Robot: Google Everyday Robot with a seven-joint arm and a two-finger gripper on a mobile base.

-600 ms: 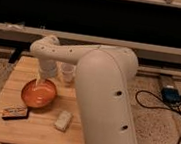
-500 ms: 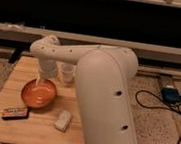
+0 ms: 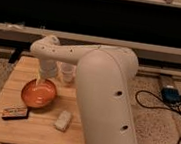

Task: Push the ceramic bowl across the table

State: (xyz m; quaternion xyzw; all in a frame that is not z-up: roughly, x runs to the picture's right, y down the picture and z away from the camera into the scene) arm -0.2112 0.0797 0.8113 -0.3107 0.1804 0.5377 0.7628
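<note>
The orange ceramic bowl (image 3: 38, 94) sits on the light wooden table (image 3: 15, 129), left of the middle. My white arm reaches over the table from the right. My gripper (image 3: 43, 83) points down at the bowl's far rim, hovering above it. A small clear cup (image 3: 68, 73) stands right behind the bowl, next to the arm.
A dark flat packet (image 3: 15, 112) lies near the front left edge. A pale wrapped bar (image 3: 63, 120) lies in front of the bowl to the right. A blue box with black cables (image 3: 169, 94) lies on the floor at the right. A dark wall runs behind the table.
</note>
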